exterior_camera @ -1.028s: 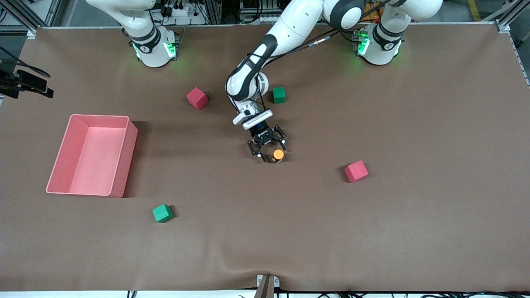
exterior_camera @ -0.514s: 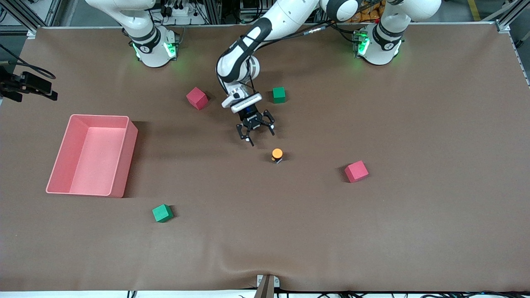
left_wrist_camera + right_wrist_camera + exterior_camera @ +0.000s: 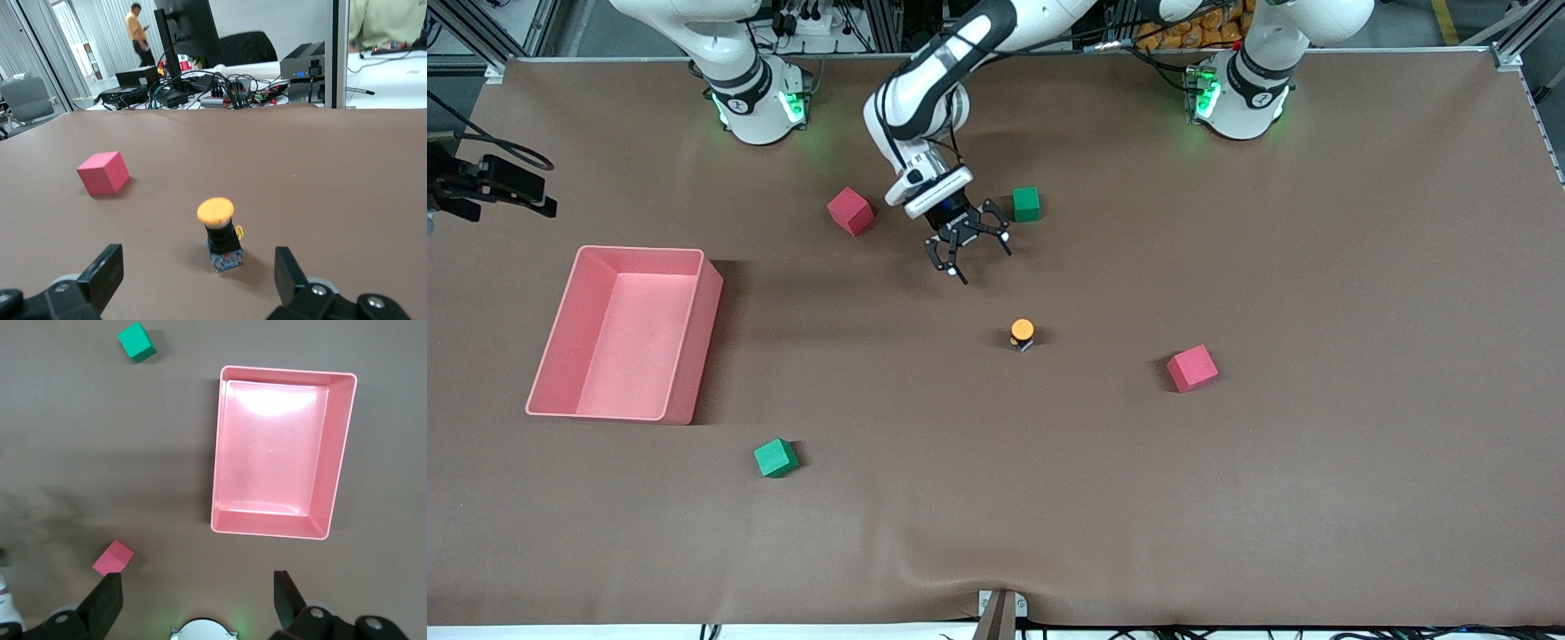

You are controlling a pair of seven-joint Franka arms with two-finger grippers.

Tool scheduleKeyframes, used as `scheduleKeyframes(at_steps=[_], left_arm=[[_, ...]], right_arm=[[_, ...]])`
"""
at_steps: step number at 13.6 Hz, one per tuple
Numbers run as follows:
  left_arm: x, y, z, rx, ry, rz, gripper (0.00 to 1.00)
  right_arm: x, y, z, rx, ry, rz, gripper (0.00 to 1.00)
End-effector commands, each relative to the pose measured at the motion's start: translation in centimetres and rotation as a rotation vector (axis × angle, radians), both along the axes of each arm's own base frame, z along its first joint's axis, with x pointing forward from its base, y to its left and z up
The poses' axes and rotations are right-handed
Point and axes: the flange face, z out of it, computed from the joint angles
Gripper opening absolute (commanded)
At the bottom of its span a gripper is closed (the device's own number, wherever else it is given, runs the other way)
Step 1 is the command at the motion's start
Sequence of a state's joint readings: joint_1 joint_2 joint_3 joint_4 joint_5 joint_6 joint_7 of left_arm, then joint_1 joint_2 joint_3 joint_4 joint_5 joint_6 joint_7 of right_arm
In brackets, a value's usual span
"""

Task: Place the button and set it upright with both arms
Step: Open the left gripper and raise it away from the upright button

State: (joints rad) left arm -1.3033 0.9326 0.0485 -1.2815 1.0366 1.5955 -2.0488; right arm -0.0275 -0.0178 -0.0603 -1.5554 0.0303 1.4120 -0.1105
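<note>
The button (image 3: 1023, 332) stands upright on the brown table, orange cap up, with nothing holding it. In the left wrist view the button (image 3: 220, 233) stands free on its black body, ahead of the jaws. My left gripper (image 3: 967, 254) is open and empty, raised over the table between a red cube (image 3: 850, 211) and a green cube (image 3: 1026, 204), apart from the button. The left gripper (image 3: 197, 280) shows wide-spread fingers. My right gripper (image 3: 197, 603) is open and empty, held high over the right arm's end of the table; it shows at the left edge of the front view.
A pink bin (image 3: 694, 356) sits toward the right arm's end, and its rim (image 3: 339, 453) shows in the right wrist view. Another red cube (image 3: 1192, 368) lies beside the button toward the left arm's end. A second green cube (image 3: 775, 458) lies nearer the front camera.
My left gripper has drawn back from the button toward the robots' bases, staying open. The button stays upright where it was. The right arm has moved slightly.
</note>
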Motion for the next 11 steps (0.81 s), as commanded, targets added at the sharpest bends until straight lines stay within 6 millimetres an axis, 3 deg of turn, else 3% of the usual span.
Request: scheduleKeyframes(at_steps=[1,4,5,9,11], left_arm=[[2.1,0.5,7.2,-0.063,0.134,0.011,1.0],[6.3,2.3,16.0,-0.159,0.258,0.007,1.0],[8.0,3.4,18.1,-0.184,0.278,0.016,1.0],[15.2,8.6,24.4,-0.301,0.376,0.029,1.0],[17.9,11.6,27.3,-0.307,0.435,0.003,1.0]], right_arm=[[0.2,-0.1,0.0,-0.01,-0.002,0.006,1.0],[0.5,0.0,-0.5,-0.01,0.004,0.006,1.0],[0.5,0.0,-0.5,-0.01,0.003,0.007,1.0],[0.4,-0.1,-0.7,-0.01,0.009,0.006,1.0],[0.4,0.0,-0.6,-0.01,0.009,0.008,1.0]])
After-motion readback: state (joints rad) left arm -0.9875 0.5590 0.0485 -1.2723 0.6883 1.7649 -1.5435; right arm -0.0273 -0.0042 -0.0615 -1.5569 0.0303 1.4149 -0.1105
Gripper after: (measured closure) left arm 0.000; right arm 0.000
